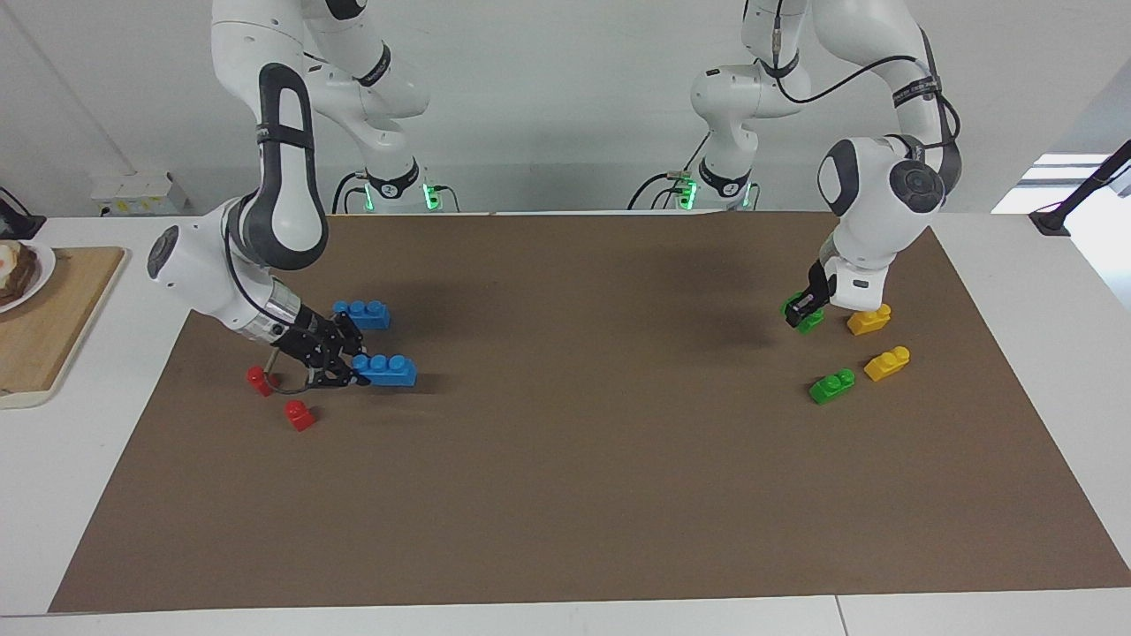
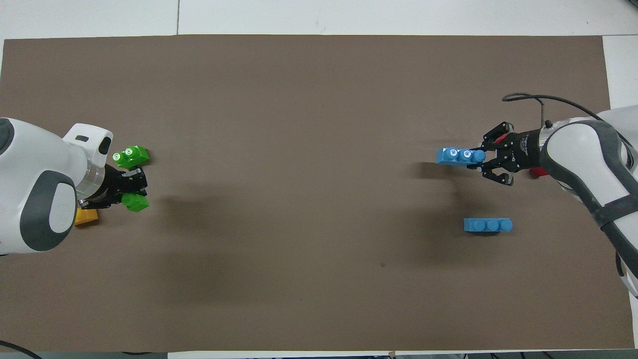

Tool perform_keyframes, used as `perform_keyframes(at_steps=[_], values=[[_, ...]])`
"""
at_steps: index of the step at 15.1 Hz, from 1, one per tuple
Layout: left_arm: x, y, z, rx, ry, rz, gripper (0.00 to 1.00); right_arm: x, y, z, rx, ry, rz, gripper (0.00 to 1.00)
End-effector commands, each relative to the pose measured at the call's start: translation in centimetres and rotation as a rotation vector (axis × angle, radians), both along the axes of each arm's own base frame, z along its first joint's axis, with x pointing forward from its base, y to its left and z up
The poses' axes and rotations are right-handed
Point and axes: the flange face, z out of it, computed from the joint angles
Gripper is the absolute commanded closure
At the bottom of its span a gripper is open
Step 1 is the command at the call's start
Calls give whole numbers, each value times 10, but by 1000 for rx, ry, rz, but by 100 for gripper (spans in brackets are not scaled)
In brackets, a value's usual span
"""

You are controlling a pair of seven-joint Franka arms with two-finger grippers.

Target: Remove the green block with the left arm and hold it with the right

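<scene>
Left tool [image 1: 802,311] clamped on a green block [image 1: 808,320] just beside a yellow brick [image 1: 869,319]; right tool [image 1: 346,371] clamped on a blue brick [image 1: 386,370] near that brick's twin [image 1: 362,314].

glossy plastic green block [image 1: 808,319], matt brown mat [image 1: 583,477]

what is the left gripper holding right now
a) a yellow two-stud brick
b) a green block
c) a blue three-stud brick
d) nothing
b, the left gripper is shut on a green block beside a yellow brick, while the right gripper holds a blue brick.
</scene>
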Motion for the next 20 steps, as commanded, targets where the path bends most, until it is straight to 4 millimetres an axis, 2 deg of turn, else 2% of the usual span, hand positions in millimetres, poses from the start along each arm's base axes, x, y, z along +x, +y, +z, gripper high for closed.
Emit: perform_keyframes(at_steps=[1, 3, 7, 10, 14, 16, 19, 20], values=[[-1, 5, -17, -15, -34, -112, 100, -21, -18, -10, -28, -5, 14, 100], [0, 5, -32, -20, -49, -181, 100, -27, -27, -16, -40, -26, 33, 100], [3, 15, -50, -24, -54, -222, 100, -37, -26, -31, -78, -62, 60, 100], [-6, 22, -60, -23, -32, -186, 99, -37, -22, -38, -79, -65, 94, 100], [-8, 23, -69, -22, -35, -168, 97, -44, -17, -44, -67, -75, 165, 100], [-11, 23, -73, -20, -44, -166, 92, -44, -18, -44, -68, -81, 181, 100], [-10, 16, -74, -16, -49, -137, 91, -44, -21, -43, -70, -116, 240, 100], [-11, 15, -74, -16, -47, -134, 87, -42, -22, -42, -70, -119, 241, 100]])
